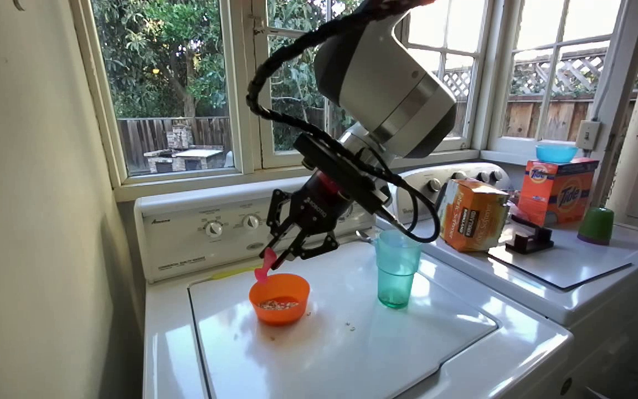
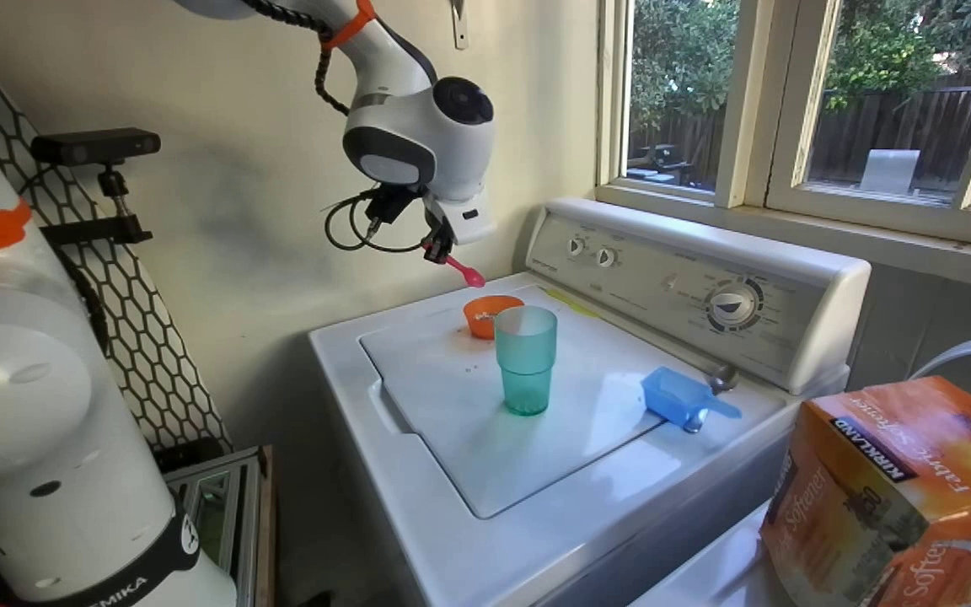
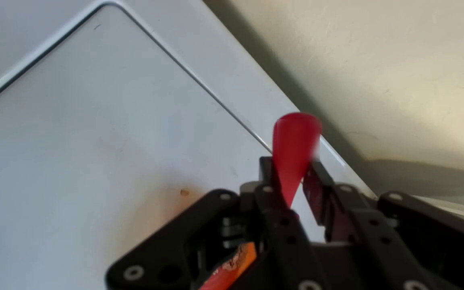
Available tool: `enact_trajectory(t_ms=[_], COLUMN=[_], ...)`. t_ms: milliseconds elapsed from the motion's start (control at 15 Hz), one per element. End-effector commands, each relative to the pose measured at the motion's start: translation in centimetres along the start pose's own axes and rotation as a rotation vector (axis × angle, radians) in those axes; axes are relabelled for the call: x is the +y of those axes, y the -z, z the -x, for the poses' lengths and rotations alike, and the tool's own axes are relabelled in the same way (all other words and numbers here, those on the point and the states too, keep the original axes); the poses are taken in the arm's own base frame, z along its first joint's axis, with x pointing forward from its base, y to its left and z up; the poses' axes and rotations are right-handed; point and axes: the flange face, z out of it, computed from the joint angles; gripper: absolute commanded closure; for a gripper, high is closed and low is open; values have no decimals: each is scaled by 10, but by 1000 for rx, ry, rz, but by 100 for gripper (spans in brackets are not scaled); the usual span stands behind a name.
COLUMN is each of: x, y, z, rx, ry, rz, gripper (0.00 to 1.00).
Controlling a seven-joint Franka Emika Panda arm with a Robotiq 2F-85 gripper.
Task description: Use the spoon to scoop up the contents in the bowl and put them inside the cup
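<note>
My gripper (image 1: 270,259) is shut on the slim pink-red spoon (image 1: 263,273), which points down and outward from the fingertips. In an exterior view the spoon (image 2: 470,275) hangs above the orange bowl (image 2: 479,320), apart from it. Small pale flakes (image 1: 278,305) lie at the bottom of the bowl. The wrist view shows the spoon (image 3: 294,141) between the finger pads and just a sliver of bowl (image 3: 220,278) behind the left finger. Whether the spoon carries anything cannot be told. The translucent teal cup (image 1: 397,271) stands upright on the washer lid, away from the gripper.
Crumbs (image 1: 350,327) are scattered on the washer lid. A blue scoop (image 2: 678,396) and a metal spoon (image 2: 723,378) lie near the control panel (image 2: 671,278). A fabric softener box (image 1: 471,216), a Tide box (image 1: 557,191) and a green cup (image 1: 596,226) stand on the neighbouring machine.
</note>
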Motion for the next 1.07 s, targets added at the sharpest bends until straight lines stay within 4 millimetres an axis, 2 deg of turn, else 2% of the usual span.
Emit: enact_trajectory(t_ms=[0, 467, 800, 1000], x=[0, 20, 31, 30], y=[-14, -32, -44, -44], z=[-20, -46, -52, -52], rx=[-67, -47, -26, 15], ry=[-104, -258, -370, -358], rz=[-47, -28, 2, 8], gripper=[94, 94, 94, 94])
